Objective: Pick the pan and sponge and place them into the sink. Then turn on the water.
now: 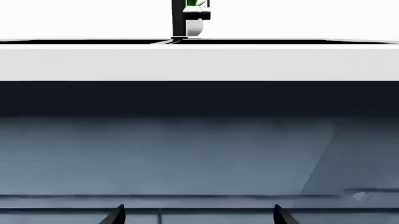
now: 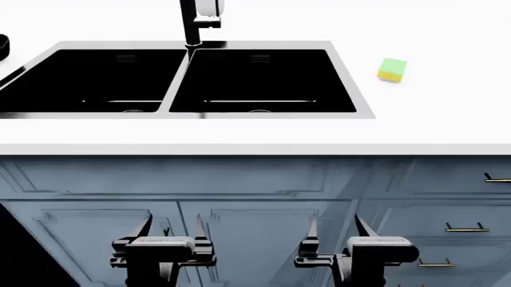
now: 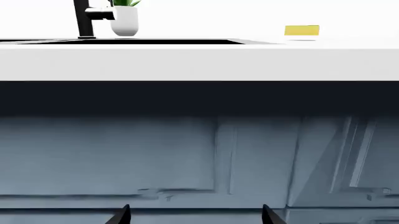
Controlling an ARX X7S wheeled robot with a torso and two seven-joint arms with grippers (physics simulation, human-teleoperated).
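The black double-basin sink [image 2: 351, 78] is set in the white counter, with the black faucet [image 2: 191, 24] behind its divider. No water stream shows. The green and yellow sponge [image 2: 392, 69] lies on the counter right of the sink; it also shows in the right wrist view [image 3: 302, 31]. Only a black edge of the pan [image 2: 3, 48] shows at the far left, with part of its handle. My left gripper [image 2: 172, 228] and right gripper [image 2: 336, 228] are both open and empty, low in front of the blue cabinet doors, below the counter edge.
Blue cabinet doors [image 2: 239, 227] and drawers with brass handles [image 2: 467, 228] face me below the counter. A white pot with a green plant [image 3: 124, 18] stands behind the faucet. The counter front edge [image 2: 255, 149] overhangs above both grippers.
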